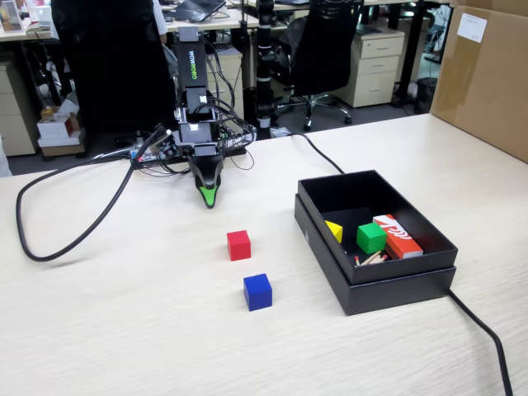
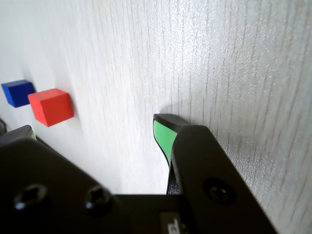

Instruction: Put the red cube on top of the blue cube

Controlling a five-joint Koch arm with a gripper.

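In the fixed view the gripper [image 1: 209, 198] is seen pointing down at the table [image 1: 124, 330], its green-lined tips held open with nothing between them. The red cube [image 1: 238, 245] is set on the bare tabletop just near of and slightly right of the tips, apart from them. The blue cube [image 1: 257, 292] is placed nearer still, close beside the red one without touching. At the right, an open black box [image 1: 396, 289] is seen holding a green cube [image 1: 370, 238].

arm [image 1: 191, 82]: black, white lettering | gripper [image 1: 209, 198]: green-lined tips | black screws, cables
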